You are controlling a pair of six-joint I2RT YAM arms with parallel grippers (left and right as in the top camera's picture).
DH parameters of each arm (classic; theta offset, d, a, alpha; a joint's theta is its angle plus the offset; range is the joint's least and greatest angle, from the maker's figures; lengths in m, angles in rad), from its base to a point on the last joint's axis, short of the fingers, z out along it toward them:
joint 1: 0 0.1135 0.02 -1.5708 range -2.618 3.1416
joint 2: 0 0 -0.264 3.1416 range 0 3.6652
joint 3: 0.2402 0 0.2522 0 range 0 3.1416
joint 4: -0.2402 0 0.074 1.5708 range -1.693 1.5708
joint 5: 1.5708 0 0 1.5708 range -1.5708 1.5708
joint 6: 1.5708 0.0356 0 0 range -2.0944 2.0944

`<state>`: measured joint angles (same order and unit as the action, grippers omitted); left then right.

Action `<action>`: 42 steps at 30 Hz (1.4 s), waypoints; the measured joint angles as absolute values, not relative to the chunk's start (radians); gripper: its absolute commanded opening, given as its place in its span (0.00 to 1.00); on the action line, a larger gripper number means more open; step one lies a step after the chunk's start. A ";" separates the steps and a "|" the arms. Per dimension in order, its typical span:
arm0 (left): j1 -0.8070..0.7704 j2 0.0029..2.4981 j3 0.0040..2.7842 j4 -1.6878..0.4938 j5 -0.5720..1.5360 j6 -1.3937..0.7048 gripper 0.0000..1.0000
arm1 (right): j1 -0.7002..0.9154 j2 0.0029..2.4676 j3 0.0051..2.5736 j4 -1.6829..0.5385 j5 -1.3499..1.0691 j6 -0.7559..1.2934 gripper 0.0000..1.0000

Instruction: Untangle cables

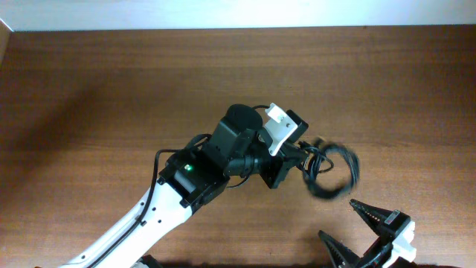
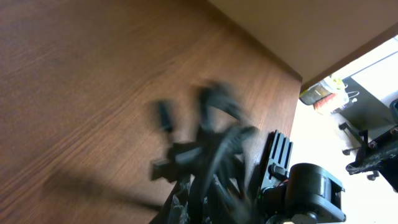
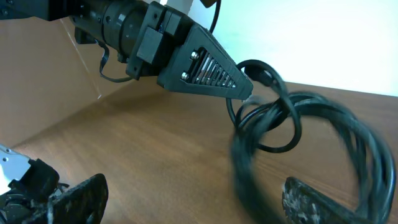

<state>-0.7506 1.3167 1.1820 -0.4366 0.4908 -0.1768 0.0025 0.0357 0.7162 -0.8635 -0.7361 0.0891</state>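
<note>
The right pincer (image 1: pixel 335 217) is nearest, down at about 5 o'clock in the overhead view. Its two fingers are spread wide and it holds nothing.

A little farther, at about 11 o'clock from it, are the cables (image 1: pixel 354 170). They are in one loopy bunch. They look blurry, and in the right wrist view they seem to hang well above the table (image 1: pixel 111 89), not lie flat on it.

At 9 o'clock from the bunch is the left pincer (image 1: pixel 301 156). It is closed on the cables and holds them by one side of the loops.

I think the job has only just begun. The cords are all wound together, and I can see no cord lying alone. Pulling each one free and laying it apart is all left to do.
</note>
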 measured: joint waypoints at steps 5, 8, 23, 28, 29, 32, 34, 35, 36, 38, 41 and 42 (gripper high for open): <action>-0.749 1.317 1.182 -0.437 0.499 -0.177 0.00 | 0.002 0.036 0.716 -0.863 -0.743 0.063 0.70; -0.749 1.317 1.182 -0.439 0.611 -0.096 0.00 | 0.002 0.036 0.716 -0.863 -0.743 -0.056 0.70; -0.751 1.317 1.182 -0.515 0.965 0.302 0.00 | 0.002 0.036 0.716 -0.861 -0.696 -0.328 0.58; -0.752 1.317 1.182 -0.515 0.999 0.339 0.00 | 0.002 0.036 0.716 -0.861 -0.696 -0.336 0.58; -0.757 1.317 1.182 -0.515 1.000 0.349 0.00 | 0.002 0.036 0.716 -0.861 -0.696 -0.337 0.58; -0.792 1.317 1.182 -0.507 0.999 0.368 0.00 | 0.002 0.036 0.716 -0.861 -0.697 -0.337 0.54; -0.813 1.317 1.182 -0.492 0.999 0.375 0.00 | 0.002 0.036 0.716 -0.867 -0.701 -0.341 0.31; -0.817 1.317 1.182 -0.488 0.999 0.376 0.00 | 0.002 0.036 0.716 -0.885 -0.701 -0.340 0.29; -0.817 1.317 1.182 -0.488 0.999 0.375 0.00 | 0.002 0.036 0.716 -0.892 -0.701 -0.338 0.25; -0.817 1.317 1.182 -0.488 0.999 0.376 0.00 | 0.002 0.036 0.716 -0.901 -0.707 -0.340 0.12; -0.817 1.317 1.182 -0.488 0.995 0.379 0.00 | 0.002 0.036 0.716 -0.905 -0.708 -0.340 0.04; -0.817 1.317 1.182 -0.488 0.994 0.379 0.00 | 0.002 0.036 0.716 -0.906 -0.709 -0.340 0.04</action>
<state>-0.8169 1.3167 1.1820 -0.4885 0.9943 0.3786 0.0025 0.0357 0.7162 -0.9058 -0.7086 -0.3405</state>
